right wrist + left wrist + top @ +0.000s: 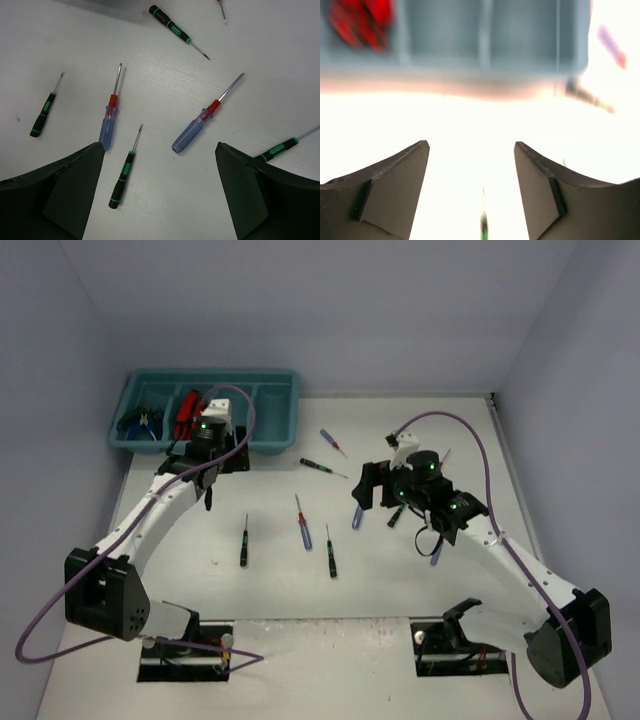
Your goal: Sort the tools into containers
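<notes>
The teal tray [262,390] stands at the far left and holds red utility knives [187,412] and blue pliers [140,422]. My left gripper [207,480] is open and empty just in front of the tray's near wall [485,50]. A green screwdriver [483,225] lies below its fingers. My right gripper [378,498] is open and empty above loose screwdrivers. A blue-handled screwdriver [192,132] lies between its fingers [160,150], with a green-black one [123,177] to the left.
More screwdrivers lie on the white table: green-black ones [244,540], [330,552], [320,467], [396,515] and blue-handled ones [302,525], [333,443], [437,552]. Grey walls close the table on three sides.
</notes>
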Available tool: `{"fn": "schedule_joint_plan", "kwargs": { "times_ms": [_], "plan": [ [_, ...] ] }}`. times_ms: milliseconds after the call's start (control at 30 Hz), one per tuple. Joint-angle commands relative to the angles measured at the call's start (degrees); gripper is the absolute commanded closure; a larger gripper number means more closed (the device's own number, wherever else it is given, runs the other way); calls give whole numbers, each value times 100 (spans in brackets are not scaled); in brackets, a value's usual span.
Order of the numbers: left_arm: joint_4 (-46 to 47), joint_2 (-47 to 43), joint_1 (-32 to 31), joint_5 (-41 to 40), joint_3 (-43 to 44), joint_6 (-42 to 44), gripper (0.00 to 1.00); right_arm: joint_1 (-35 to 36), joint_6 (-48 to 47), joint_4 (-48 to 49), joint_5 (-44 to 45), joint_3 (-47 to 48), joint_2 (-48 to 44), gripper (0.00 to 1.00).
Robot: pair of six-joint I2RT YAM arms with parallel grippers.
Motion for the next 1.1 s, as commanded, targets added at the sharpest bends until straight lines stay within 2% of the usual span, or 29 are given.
{"fn": "schedule_joint_plan", "kwargs": {
  "times_ms": [0,100,267,367,667,900,1067],
  "plan": [
    [-415,-761,-621,-657,-1305,-1111,35,-48,-173,188,220,53,-367,8],
    [-580,-1181,-932,-687,-2019,-1491,37,-48,-167,188,300,-35,-544,8],
    [-573,-1326,-1571,-812,-2812,-2180,41,-56,-41,188,287,-193,-652,9],
    [-505,-1285,-1602,-831,-3065,-2441,47,-56,28,188,278,-196,-708,9],
    [-63,-829,-1614,-534,-3447,-2534,60,-56,173,188,334,-231,-883,9],
    [-265,-953,-1629,-294,-3220,-2406,97,-64,192,-3,396,-191,-896,9],
    [-935,-1324,-1591,-620,-1989,-1548,100,-56,176,-26,441,-142,-878,8]
  ]
}}
